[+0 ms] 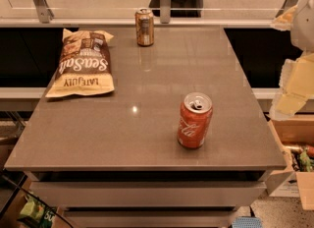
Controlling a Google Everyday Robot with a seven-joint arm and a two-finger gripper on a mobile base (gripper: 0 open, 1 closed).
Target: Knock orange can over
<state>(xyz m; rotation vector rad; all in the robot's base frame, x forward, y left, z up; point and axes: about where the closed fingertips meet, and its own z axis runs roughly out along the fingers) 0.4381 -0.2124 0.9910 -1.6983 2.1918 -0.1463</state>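
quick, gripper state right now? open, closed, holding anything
gripper: open; it is at the right edge of view, beside the table, well apart from the orange can standing upright at the far end.

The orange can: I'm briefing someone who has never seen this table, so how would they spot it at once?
On the grey table, look to the far edge by the glass barrier: the orange can stands upright there, right of the chip bag. Its bronze-gold body sets it apart from the brighter red can with white script near the front. The gripper hangs beyond the table's right side.
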